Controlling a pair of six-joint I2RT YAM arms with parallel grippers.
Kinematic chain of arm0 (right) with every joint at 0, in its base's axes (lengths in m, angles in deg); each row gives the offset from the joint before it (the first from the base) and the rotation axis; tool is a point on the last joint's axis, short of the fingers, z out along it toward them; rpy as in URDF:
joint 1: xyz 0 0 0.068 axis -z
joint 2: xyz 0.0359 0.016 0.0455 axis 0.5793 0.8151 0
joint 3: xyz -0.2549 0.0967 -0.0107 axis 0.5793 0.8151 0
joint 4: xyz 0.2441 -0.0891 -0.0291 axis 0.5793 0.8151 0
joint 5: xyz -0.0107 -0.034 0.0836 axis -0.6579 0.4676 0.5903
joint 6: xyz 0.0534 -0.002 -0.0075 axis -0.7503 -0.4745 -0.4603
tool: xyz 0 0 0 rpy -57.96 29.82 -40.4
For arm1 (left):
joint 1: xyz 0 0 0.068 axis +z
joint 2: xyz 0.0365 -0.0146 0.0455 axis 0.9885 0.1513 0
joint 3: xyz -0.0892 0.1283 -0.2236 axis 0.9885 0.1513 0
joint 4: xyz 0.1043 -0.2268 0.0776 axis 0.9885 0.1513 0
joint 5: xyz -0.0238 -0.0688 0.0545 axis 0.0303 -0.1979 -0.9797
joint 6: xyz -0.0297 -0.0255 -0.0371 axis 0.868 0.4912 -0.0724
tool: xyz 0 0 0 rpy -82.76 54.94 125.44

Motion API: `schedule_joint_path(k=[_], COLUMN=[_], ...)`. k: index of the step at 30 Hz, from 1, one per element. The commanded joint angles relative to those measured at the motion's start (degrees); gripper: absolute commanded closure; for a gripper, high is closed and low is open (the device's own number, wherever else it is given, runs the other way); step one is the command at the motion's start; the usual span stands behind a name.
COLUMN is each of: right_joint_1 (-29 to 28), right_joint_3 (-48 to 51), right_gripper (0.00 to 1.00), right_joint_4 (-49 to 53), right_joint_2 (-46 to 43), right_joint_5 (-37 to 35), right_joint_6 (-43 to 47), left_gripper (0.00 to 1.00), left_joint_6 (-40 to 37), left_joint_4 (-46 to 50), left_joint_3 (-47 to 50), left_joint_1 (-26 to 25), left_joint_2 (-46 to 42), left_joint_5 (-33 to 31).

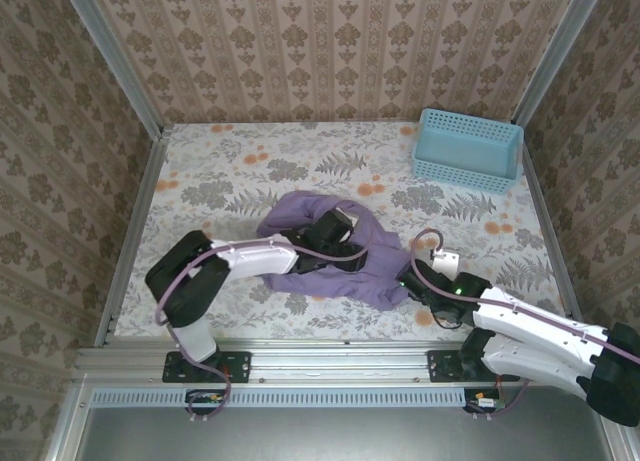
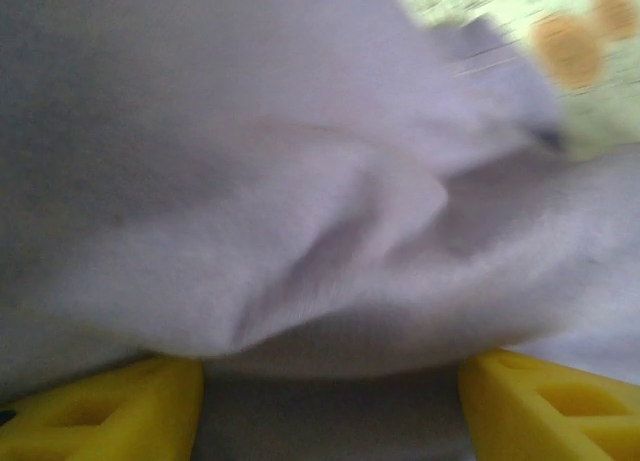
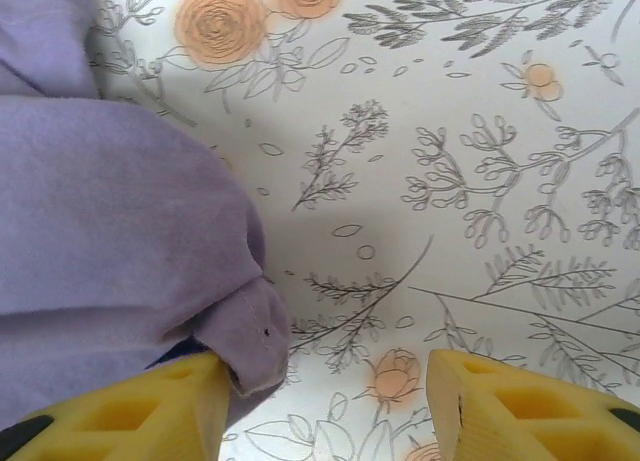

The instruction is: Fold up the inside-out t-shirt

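Observation:
The inside-out t-shirt (image 1: 375, 273) lies crumpled in a lavender heap at the middle of the flowered table. My left gripper (image 1: 338, 227) is down on the heap's top. In the left wrist view its yellow fingers (image 2: 100, 411) stand wide apart, open, with folds of the shirt (image 2: 300, 181) bulging just ahead of them. My right gripper (image 1: 405, 281) sits low at the heap's right edge. It is open (image 3: 325, 401), and a stitched hem corner of the shirt (image 3: 110, 241) rests against its left finger (image 3: 150, 411); bare tablecloth lies between the fingers.
A light blue basket (image 1: 467, 151) stands at the back right corner. Patterned walls and metal rails close in the table on three sides. Bare flowered cloth (image 1: 230, 171) lies behind and left of the heap.

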State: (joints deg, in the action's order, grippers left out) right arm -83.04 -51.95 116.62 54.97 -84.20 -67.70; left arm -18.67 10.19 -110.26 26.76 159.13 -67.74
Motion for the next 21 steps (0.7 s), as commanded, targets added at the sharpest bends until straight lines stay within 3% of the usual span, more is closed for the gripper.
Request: schedule_joint_path(k=[1, 4, 10, 14, 21], right_joint_1=[-0.8, -1.0, -0.9, -0.9, 0.6], right_joint_3=[-0.7, -0.7, -4.2, -7.4, -7.7], right_gripper=[0.36, 0.3, 0.24, 0.34, 0.47], right_joint_4=[-7.2, -12.2, -14.6, -7.5, -5.7], right_joint_2=[1.7, 5.9, 15.7, 21.9, 23.0], right_joint_5=[5.6, 8.5, 7.3, 2.4, -0.5], right_joint_6=[3.5, 3.6, 3.4, 1.5, 3.1], left_gripper=[0.3, 0.27, 0.25, 0.23, 0.19], left_joint_6=[0.8, 1.4, 4.3, 6.5, 8.9], left_joint_4=[6.5, 5.3, 5.2, 4.1, 1.3], left_joint_3=[-1.6, -0.6, 1.8, 5.7, 14.3], left_joint_1=[1.0, 1.4, 3.4, 7.2, 13.8], left_joint_2=[2.4, 2.7, 2.3, 1.0, -3.4], left_joint_5=[-1.7, -1.6, -2.9, -3.9, -4.3])
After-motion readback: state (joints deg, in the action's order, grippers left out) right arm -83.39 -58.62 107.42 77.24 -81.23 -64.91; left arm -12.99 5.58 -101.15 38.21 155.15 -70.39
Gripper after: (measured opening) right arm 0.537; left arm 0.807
